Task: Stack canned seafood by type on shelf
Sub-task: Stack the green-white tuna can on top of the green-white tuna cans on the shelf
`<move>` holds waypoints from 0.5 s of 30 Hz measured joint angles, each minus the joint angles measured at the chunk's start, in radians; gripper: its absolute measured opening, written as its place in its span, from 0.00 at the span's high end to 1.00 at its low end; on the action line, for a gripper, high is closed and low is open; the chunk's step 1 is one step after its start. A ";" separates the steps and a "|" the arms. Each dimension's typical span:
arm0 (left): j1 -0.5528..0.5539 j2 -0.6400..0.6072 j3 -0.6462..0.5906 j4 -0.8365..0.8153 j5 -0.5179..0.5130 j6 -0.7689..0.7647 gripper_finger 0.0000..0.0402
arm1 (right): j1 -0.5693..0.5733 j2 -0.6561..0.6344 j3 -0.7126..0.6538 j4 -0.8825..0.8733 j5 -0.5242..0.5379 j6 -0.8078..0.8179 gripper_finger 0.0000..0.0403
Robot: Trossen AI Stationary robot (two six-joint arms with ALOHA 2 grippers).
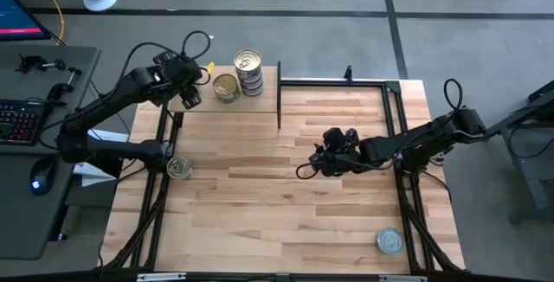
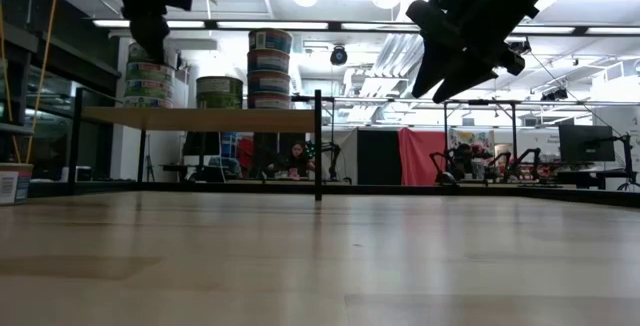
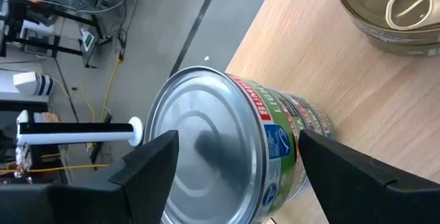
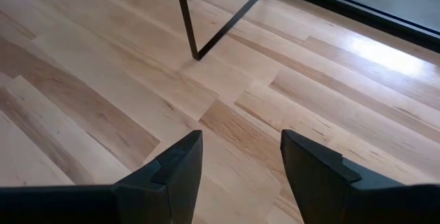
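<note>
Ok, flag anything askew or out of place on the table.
Two tins lie loose on the tabletop off the shelf: one at the left edge, one near the front right corner. The shelf stacks stand upright; nothing spilled.

Left gripper (image 1: 185, 92) reaching to the far left, fingers spread wide. Right gripper (image 1: 321, 163) raised mid-table, right of centre, fingers parted, nothing between.

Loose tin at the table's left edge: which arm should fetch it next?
Left, probably. The tin lies on its side of the table; the left gripper is open at the shelf. The right gripper hovers mid-table, farther off.
</note>
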 joint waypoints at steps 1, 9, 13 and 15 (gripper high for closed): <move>0.000 0.003 0.000 0.000 0.000 0.001 0.27 | 0.000 0.000 0.000 0.000 0.000 0.000 0.53; 0.002 0.004 0.000 0.002 0.000 0.001 0.27 | 0.000 0.000 0.000 0.000 -0.011 0.000 0.53; 0.015 0.003 0.001 0.015 0.000 0.016 0.27 | 0.000 0.000 0.000 0.000 -0.023 0.002 0.54; 0.014 0.003 0.001 0.015 -0.002 0.025 0.27 | 0.000 0.000 0.000 0.000 -0.025 0.017 0.53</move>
